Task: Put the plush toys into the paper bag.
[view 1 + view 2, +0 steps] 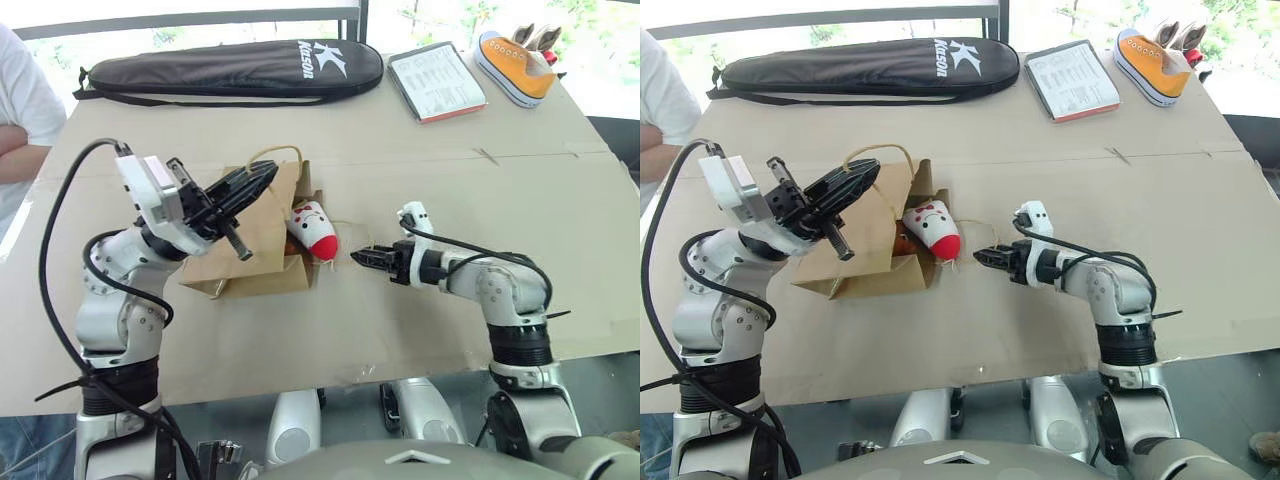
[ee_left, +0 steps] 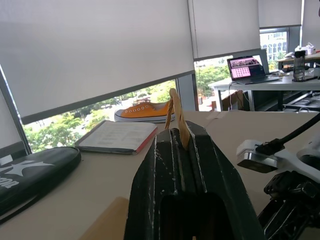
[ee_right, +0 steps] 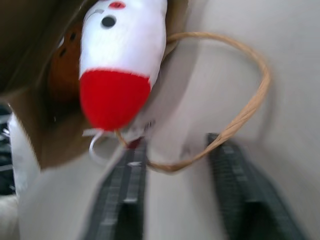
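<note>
Brown toy [image 3: 64, 75] behind white toy [image 3: 120, 60]

Brown kraft paper bag [image 1: 262, 235] w/ tan twisted handles is showing plain, no print. White plush toy [image 1: 316, 231] is wearing red on its lower half, black dot eyes, red mark on face. Brown plush toy [image 3: 65, 75] is showing dark spots. Racket bag [image 1: 235, 68] is black w/ white lettering. Sneaker [image 1: 515, 66] is orange w/ white sole & laces. Booklet [image 1: 436, 82] is white w/ red edge. Table covering [image 1: 560, 210] is beige cardboard. Gripper fingers [image 3: 125, 200] are looking black.
</note>
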Action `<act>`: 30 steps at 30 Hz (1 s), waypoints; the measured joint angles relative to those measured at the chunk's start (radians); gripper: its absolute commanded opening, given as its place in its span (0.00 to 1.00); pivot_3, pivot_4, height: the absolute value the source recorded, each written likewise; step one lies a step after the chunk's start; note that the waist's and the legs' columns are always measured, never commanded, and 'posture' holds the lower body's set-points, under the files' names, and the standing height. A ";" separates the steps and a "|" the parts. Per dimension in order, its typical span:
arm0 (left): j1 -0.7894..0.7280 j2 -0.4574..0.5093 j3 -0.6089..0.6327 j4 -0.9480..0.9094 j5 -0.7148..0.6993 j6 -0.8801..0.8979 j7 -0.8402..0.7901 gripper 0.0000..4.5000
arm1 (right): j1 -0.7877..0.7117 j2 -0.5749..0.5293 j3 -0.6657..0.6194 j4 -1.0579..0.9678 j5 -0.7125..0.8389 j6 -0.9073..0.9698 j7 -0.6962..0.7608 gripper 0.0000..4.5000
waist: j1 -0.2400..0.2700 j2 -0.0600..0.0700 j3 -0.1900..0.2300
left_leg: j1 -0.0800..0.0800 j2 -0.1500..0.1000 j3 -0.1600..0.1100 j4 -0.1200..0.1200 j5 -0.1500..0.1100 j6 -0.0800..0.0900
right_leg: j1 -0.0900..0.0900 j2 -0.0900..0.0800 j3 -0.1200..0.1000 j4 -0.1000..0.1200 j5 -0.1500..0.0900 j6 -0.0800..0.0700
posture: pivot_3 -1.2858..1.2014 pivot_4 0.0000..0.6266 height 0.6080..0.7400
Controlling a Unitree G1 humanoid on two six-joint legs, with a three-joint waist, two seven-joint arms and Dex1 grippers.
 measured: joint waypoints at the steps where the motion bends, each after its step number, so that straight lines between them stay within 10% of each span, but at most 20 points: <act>1: 0.000 0.000 0.000 0.000 -0.002 0.002 0.001 0.00 | -0.005 0.002 -0.001 0.005 0.005 -0.009 0.002 0.01 | 0.000 0.000 0.000 | 0.000 0.000 0.000 0.000 0.000 0.000 | 0.000 0.000 0.000 0.000 0.000 0.000 | 0.52 0.24 1.00; 16: -0.046 -0.043 0.058 -0.027 -0.125 0.044 0.137 0.00 | -0.222 0.022 -0.216 -0.123 0.380 -0.098 0.012 0.01 | 0.003 0.001 0.001 | -0.001 0.000 -0.001 0.000 0.000 0.000 | 0.000 0.000 -0.001 0.000 0.000 0.000 | 0.52 0.24 1.00; 30: -0.154 -0.075 0.014 0.139 -0.050 0.086 0.252 0.00 | -0.280 -0.225 -0.204 -0.281 0.548 -0.080 -0.179 0.01 | 0.004 0.000 0.000 | -0.001 -0.001 -0.001 -0.001 0.000 0.000 | 0.000 -0.001 0.000 -0.001 0.000 0.000 | 0.52 0.24 1.00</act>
